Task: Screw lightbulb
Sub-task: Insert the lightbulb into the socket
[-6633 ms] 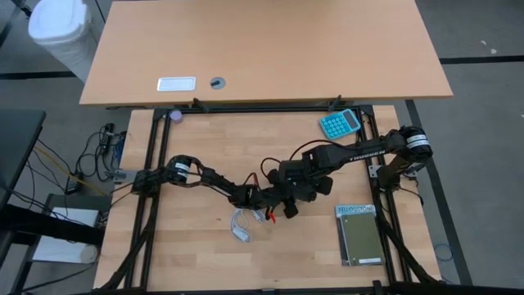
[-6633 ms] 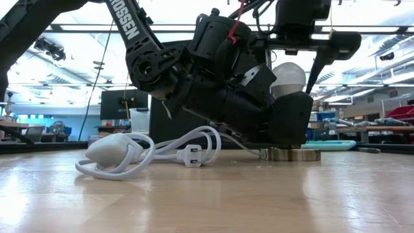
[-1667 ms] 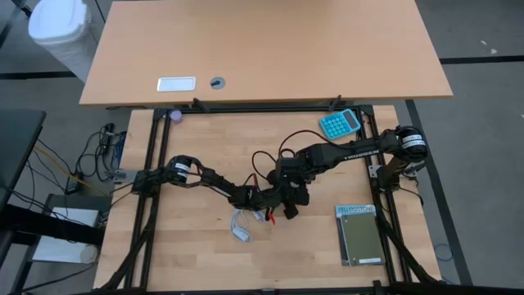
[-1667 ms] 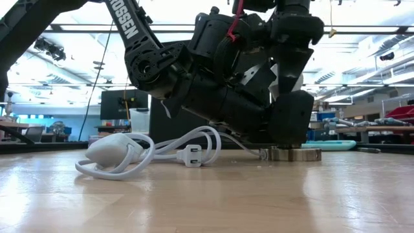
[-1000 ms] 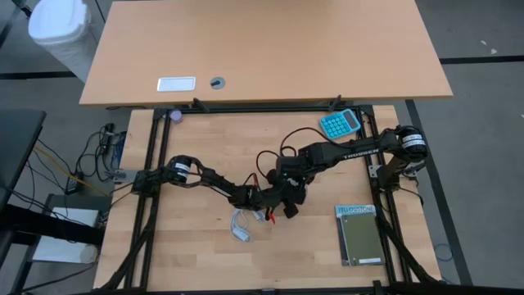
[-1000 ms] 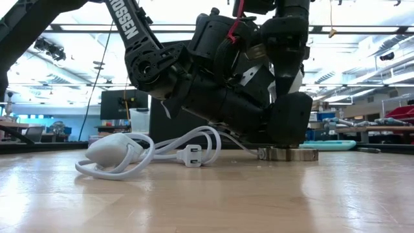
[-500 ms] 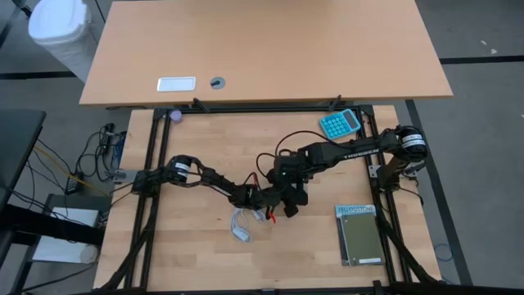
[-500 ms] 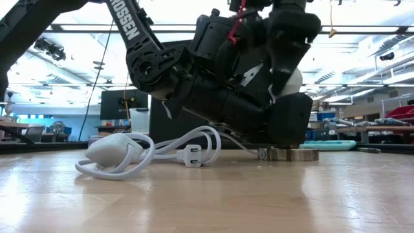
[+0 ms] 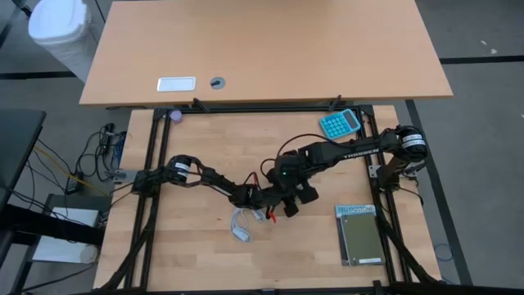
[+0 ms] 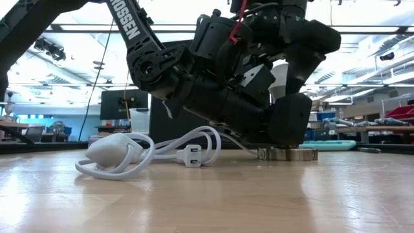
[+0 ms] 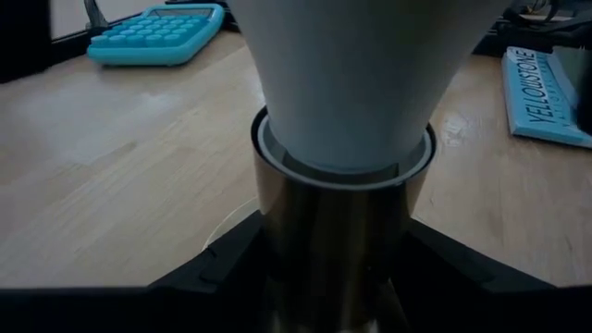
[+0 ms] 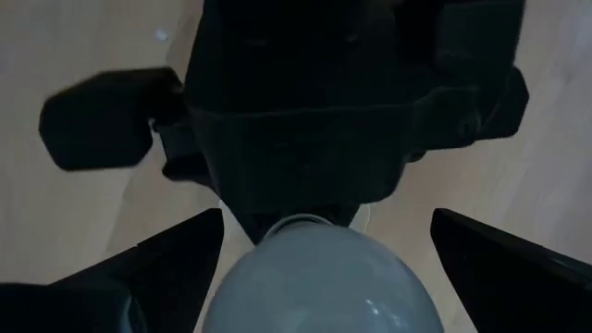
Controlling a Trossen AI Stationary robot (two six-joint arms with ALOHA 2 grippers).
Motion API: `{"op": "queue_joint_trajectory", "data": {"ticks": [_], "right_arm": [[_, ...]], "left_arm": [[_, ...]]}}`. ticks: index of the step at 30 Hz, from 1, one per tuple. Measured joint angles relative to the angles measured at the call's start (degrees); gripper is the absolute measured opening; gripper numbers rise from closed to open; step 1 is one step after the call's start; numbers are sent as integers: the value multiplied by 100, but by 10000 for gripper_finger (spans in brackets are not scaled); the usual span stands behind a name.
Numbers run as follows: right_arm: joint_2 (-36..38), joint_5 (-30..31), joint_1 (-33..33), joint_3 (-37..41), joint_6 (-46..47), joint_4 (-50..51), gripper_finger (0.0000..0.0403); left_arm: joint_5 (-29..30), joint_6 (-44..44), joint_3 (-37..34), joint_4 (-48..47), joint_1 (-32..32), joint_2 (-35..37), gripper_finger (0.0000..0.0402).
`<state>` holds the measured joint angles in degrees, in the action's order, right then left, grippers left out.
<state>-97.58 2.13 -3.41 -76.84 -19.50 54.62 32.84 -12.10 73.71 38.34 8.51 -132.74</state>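
Observation:
The white lightbulb (image 11: 351, 83) stands upright with its narrow end down inside the socket's metal sleeve (image 11: 328, 240). The socket's round base disc (image 10: 288, 154) rests on the table. My left gripper (image 11: 328, 282) is shut on that sleeve, near the table's middle (image 9: 274, 206). My right gripper (image 12: 326, 222) hovers over the bulb's dome (image 12: 314, 277), pointing down. It is open, with one finger on either side of the bulb and clear of it. In the low view the bulb (image 10: 280, 76) shows between the dark gripper bodies. My left gripper pinches the socket's metal sleeve just below its rim, one finger (image 11: 222, 268) on each side. The fingers come nearly level from the table's left, slanting a little downward. The socket stands upright on its base disc with the bulb seated in its top.
A coiled white cable with a plug (image 10: 129, 152) (image 9: 240, 228) lies on the table beside the left arm. A teal calculator (image 9: 340, 124) sits at the far right. A book (image 9: 360, 233) lies at the near right.
My right gripper has rolled about its own pointing line above the bulb and has opened, letting go of the bulb's dome. It has stayed over the same spot. The bulb and the socket stand as before.

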Motion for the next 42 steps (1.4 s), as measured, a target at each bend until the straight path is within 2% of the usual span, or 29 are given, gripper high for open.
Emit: {"op": "queue_joint_trajectory", "data": {"ticks": [4, 12, 17, 24, 32, 42], "right_arm": [[-2, 17, -5, 0, -497, 79, 387], [0, 392, -237, 9, -2051, 298, 388], [0, 393, -303, 9, -3100, 306, 382], [0, 410, -297, 9, -3886, 304, 373], [0, 426, -264, 9, -4384, 303, 368], [0, 450, -262, 9, -4912, 305, 303]], "left_arm": [[-1, 1, 4, -49, 2, 4, 206], [13, 6, -7, -41, 7, 4, 206], [11, 7, -9, -43, 5, 4, 206], [9, 7, -9, -48, 4, 4, 206], [9, 5, -11, -50, 4, 4, 206], [-9, 7, -11, -54, 7, -1, 206]]}}
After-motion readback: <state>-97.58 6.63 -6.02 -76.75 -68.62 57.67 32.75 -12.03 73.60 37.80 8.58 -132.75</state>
